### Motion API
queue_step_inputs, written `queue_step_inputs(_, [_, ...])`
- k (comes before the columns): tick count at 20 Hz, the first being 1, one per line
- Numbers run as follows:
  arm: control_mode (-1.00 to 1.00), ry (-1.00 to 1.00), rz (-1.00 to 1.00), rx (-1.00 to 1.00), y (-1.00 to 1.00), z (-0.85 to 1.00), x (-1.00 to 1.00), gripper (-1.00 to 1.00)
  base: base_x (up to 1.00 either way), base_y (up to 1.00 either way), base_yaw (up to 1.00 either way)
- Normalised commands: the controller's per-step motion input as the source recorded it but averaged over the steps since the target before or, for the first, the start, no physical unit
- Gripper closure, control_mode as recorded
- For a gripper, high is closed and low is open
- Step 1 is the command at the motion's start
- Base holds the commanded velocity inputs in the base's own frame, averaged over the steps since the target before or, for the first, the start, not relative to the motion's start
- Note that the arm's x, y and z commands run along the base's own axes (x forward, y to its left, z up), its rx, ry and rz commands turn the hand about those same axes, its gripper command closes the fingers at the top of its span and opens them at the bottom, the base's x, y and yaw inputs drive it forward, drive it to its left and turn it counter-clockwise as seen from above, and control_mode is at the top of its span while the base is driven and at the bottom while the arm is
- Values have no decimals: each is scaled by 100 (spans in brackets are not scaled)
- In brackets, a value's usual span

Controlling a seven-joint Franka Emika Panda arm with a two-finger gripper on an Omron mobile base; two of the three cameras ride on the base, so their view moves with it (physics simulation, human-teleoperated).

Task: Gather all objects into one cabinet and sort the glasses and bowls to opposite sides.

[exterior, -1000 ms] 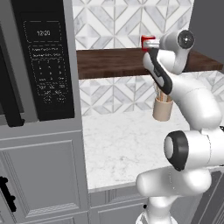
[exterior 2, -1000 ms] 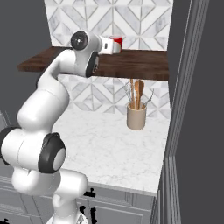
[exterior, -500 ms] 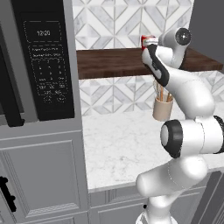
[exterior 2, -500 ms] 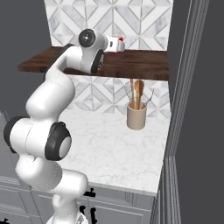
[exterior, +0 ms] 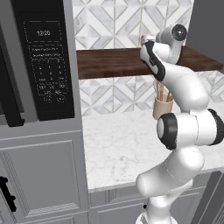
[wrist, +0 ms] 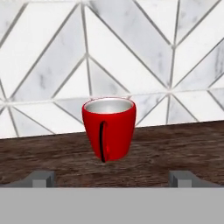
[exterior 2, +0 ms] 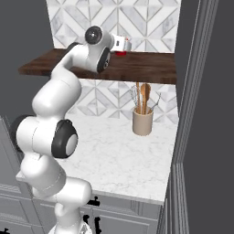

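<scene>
The red cup (wrist: 109, 129) looks glossy and smooth, with a pale metallic inside. It stands on a matt dark wood-grain shelf (wrist: 175, 151). Behind, at twelve o'clock, marbled wall tiles (wrist: 131, 48) have a smooth sheen. The surface (exterior: 127, 144) is polished white marble.

Your gripper (wrist: 112, 178) faces the red cup (wrist: 109, 128) on the dark wooden shelf (exterior 2: 137, 68) with its fingers (wrist: 41, 179) spread wide, one to each side, and bare shelf wood lies between them and the cup. Just behind the cup the patterned tile wall (wrist: 131, 57) closes off the far side. To the right, a tall grey cabinet side (exterior 2: 196, 91) blocks the shelf end. On the left, the microwave (exterior: 41, 61) and its grey housing wall off that side. Below the shelf, the marble counter (exterior: 127, 144) lies open, except for the utensil crock (exterior 2: 142, 121) standing near the wall under the shelf's right part.
</scene>
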Motion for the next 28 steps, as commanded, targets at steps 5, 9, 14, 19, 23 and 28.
queue_step_inputs(5, [-100,1,0,0,2,0,28,-100,0,0,0])
queue_step_inputs(9, [-100,3,0,0,0,0,25,-100,0,0,0])
queue_step_inputs(14, [-100,2,0,0,0,0,23,-100,0,0,0])
queue_step_inputs(19, [-100,2,0,0,0,-1,24,-100,0,0,0])
queue_step_inputs(23, [-100,2,0,0,0,-5,26,-100,0,0,0])
queue_step_inputs(28, [-100,3,0,0,0,-8,10,-100,0,0,0])
